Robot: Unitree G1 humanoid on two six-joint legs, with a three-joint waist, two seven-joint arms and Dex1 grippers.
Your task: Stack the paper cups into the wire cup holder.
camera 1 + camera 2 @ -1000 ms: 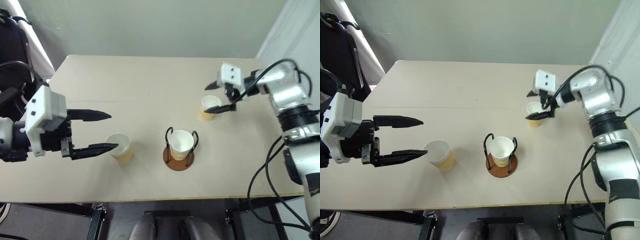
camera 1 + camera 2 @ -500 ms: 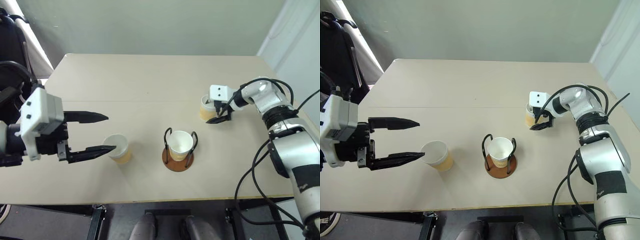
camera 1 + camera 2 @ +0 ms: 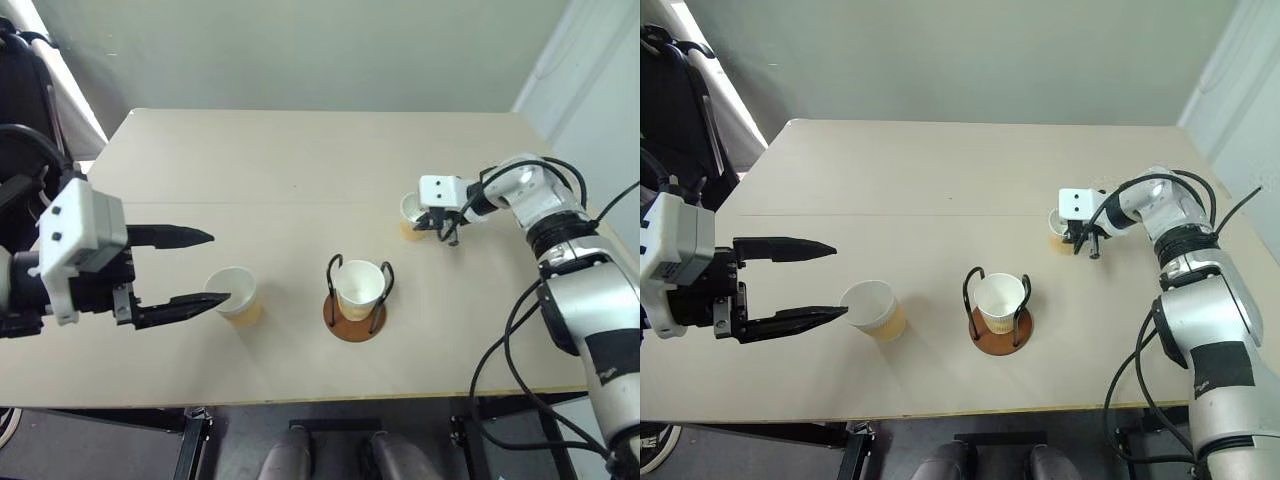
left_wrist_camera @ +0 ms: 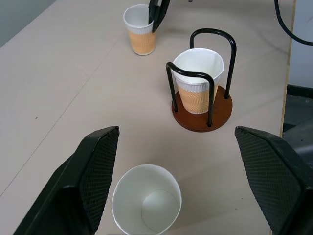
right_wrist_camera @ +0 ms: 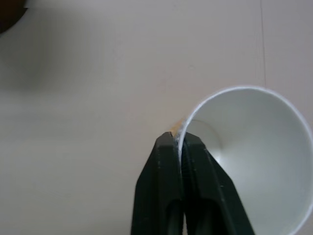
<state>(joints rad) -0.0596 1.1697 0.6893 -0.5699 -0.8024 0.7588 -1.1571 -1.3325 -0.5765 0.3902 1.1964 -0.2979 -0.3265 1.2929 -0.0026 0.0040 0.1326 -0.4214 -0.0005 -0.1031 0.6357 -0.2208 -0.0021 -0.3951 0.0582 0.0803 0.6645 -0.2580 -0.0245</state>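
Right fingers (image 5: pixel 161 166): now pinched on the rim of the cup (image 3: pixel 410 212) near the table's (image 3: pixel 300 150) right edge; a lift is judged next.
Left gripper (image 3: pixel 205 268): kept spread around the left cup (image 3: pixel 233 293).
Holder (image 3: pixel 355 300): mid-table, one cup inside.

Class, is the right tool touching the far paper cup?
Touching: the right wrist view shows the right tool shut on the cup rim.

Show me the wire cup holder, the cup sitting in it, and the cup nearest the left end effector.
wire cup holder (image 3: pixel 333 317): left eye view, wooden base edge.
cup in the holder (image 3: pixel 360 279): left eye view, white inside.
cup by the left end effector (image 4: pixel 146 204): left wrist view, inside bottom.
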